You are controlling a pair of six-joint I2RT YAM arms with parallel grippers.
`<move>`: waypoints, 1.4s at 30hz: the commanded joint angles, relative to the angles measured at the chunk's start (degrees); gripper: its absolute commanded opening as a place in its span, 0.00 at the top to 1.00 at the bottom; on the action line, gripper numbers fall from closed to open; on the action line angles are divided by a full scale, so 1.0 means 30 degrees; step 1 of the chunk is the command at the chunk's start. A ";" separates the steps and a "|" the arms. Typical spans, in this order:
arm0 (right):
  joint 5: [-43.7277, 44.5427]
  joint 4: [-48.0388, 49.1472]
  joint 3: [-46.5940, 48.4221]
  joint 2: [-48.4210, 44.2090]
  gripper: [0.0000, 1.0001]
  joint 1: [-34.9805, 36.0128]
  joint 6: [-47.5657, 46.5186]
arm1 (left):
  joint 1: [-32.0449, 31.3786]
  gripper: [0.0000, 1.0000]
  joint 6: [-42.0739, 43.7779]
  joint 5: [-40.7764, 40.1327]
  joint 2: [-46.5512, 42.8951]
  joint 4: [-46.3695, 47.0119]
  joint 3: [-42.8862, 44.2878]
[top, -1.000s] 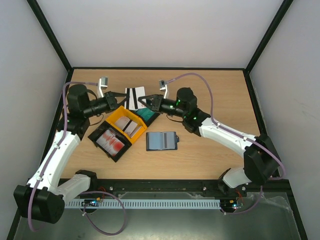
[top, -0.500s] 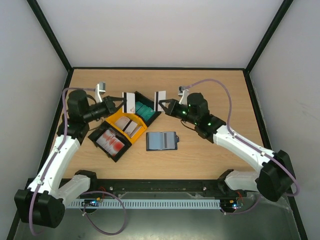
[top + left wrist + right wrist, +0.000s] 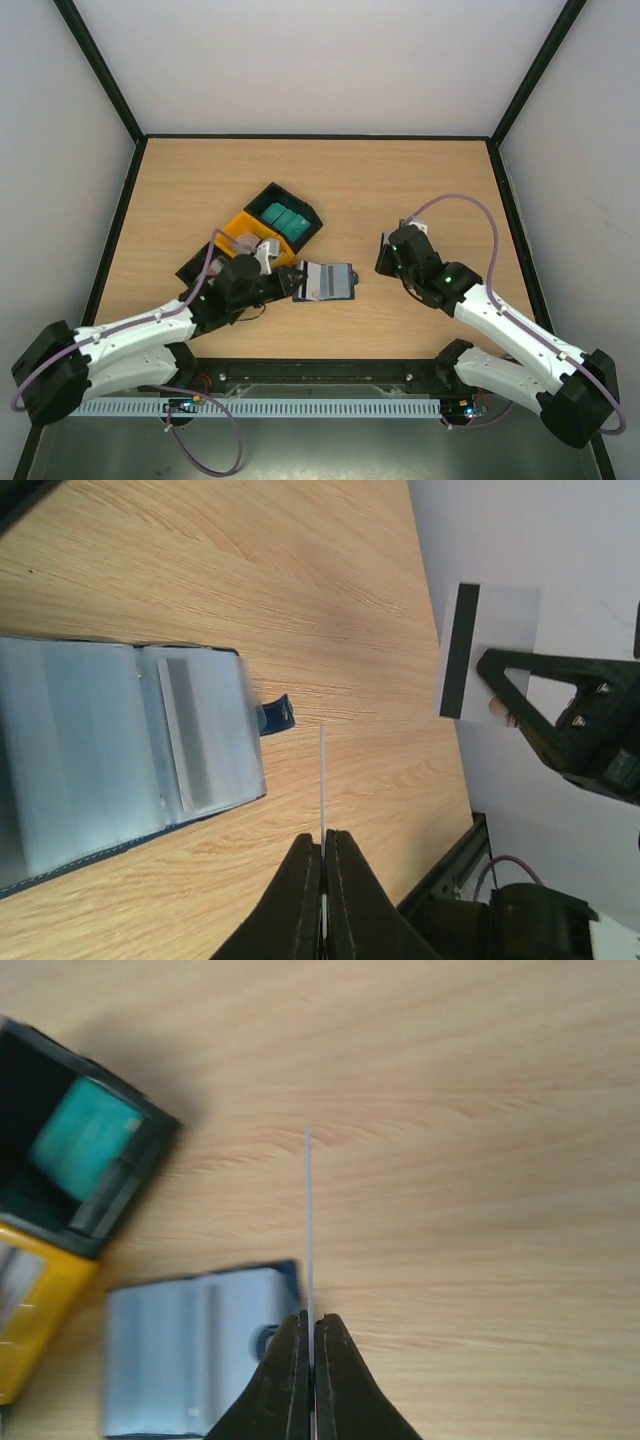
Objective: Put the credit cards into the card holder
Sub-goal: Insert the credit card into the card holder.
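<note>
The card holder (image 3: 327, 282) lies open on the table, navy outside with grey pockets (image 3: 120, 750), its snap tab (image 3: 275, 715) pointing right. My left gripper (image 3: 288, 285) sits at its left edge, shut on a whitish credit card seen edge-on (image 3: 323, 775). My right gripper (image 3: 385, 256) hovers a little to the right of the holder, shut on a white credit card with a black stripe (image 3: 488, 652), edge-on in its own view (image 3: 308, 1220). Teal credit cards (image 3: 283, 218) lie in the tray's black end compartment.
The black-and-yellow tray (image 3: 243, 228) lies at a slant left of and behind the holder, and my left arm covers its near end. Black frame rails (image 3: 330, 370) border the table's near edge. White walls enclose the sides and back.
Both arms left the tray area, each carrying its card. The left arm swung down to the holder's left edge. The right arm drew back to the right of the holder.
</note>
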 commanded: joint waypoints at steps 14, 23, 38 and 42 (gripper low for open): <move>-0.0165 0.1234 -0.1947 0.2680 0.98 -0.0008 0.0440 | -0.1667 0.98 -0.3142 -0.4465 0.9166 0.7161 0.0884; -0.2070 0.2741 -0.1465 0.5878 0.98 -0.0009 0.0075 | 0.0047 0.98 -0.2032 -0.3742 0.9906 0.6901 0.1026; -0.3285 0.2445 -0.0502 0.8061 0.98 -0.0069 -0.0287 | 0.0389 0.98 -0.1770 -0.1643 1.1767 0.8552 0.0795; -0.3996 0.2492 -0.0455 0.8451 0.98 -0.0111 -0.0280 | 0.0441 0.98 -0.2145 -0.1181 1.2116 0.9281 0.0855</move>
